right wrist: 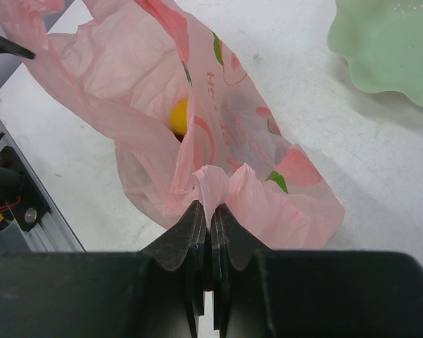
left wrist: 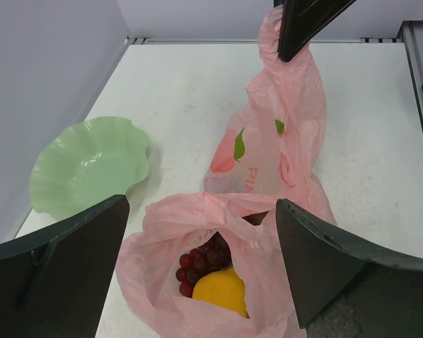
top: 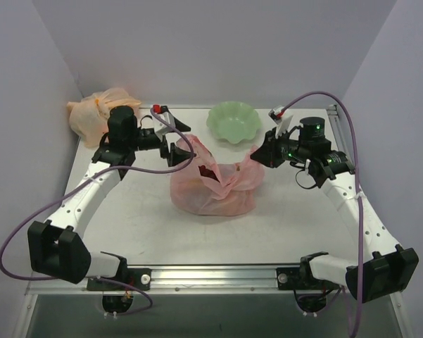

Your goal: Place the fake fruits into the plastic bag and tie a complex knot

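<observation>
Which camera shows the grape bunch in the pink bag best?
Left wrist: it looks into the open bag at the grape bunch. Top external shows it only as a dark red patch; right wrist shows none.

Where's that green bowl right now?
In the top view, the green bowl sits near the far edge of the table, slightly right of centre, just beyond the pink bag.

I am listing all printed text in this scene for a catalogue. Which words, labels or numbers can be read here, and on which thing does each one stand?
"PI": pink letters on the plastic bag, seen in the left wrist view; the rest of the word is lost in a fold.
A longer line of pink letters on the same bag, in the right wrist view: too crumpled to read.
Green bowl: no text visible.
</observation>
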Controlling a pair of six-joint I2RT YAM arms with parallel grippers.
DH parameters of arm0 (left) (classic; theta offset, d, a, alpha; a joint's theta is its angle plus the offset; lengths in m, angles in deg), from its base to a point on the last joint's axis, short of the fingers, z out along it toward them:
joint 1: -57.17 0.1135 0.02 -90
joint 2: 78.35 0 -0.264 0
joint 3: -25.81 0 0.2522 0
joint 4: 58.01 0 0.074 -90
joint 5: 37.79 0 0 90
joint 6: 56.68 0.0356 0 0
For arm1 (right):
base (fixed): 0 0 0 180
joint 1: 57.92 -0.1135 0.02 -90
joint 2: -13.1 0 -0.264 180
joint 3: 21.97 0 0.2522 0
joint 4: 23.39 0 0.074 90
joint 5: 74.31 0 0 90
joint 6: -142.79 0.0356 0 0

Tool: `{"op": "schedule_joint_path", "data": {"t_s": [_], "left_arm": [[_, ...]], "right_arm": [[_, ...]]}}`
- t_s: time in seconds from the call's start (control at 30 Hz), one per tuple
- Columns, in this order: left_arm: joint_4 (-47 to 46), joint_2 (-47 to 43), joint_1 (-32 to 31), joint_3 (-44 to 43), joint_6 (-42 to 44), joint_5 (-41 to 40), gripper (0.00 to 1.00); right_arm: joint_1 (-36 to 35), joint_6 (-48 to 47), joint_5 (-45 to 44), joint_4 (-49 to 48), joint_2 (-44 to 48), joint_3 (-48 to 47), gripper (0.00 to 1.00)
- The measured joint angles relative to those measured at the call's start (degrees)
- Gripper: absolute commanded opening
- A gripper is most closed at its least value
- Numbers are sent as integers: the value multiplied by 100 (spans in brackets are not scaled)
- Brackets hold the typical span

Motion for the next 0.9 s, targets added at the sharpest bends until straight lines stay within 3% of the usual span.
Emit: {"op": "schedule_joint_path", "data": {"t_s": [0.07,0.1,0.17,0.2,0.23,0.4,0.6,0.73,0.9], "left_arm": [[-94,177,-11,0,-15,-7,97],[-111,258,-15,0,-13,-11,73],[-111,385,-15,0,-48,4,41],[-94,413,-15,0,-48,20,13],[-66,422,-15,0,-59,44,2],[-26,146,-227,22,-31,114,0],[463,-367,-1255,57,428,219,0],[697,-243,-1784,74,726,214,0],[422,127,-1899,249,590,-72,0]], "right_arm": [[-9,-35,28,2,0,0,0],[-17,-46,37,4,0,0,0],[-22,-74,42,13,0,-2,0],[-22,-87,39,24,0,-4,0],[-22,-101,33,44,0,-11,0],[-59,-24,-179,144,-55,-173,0],[-341,520,-603,122,-516,-636,0],[-688,750,-715,122,-748,-719,0],[-931,807,-634,122,-769,-715,0]]}}
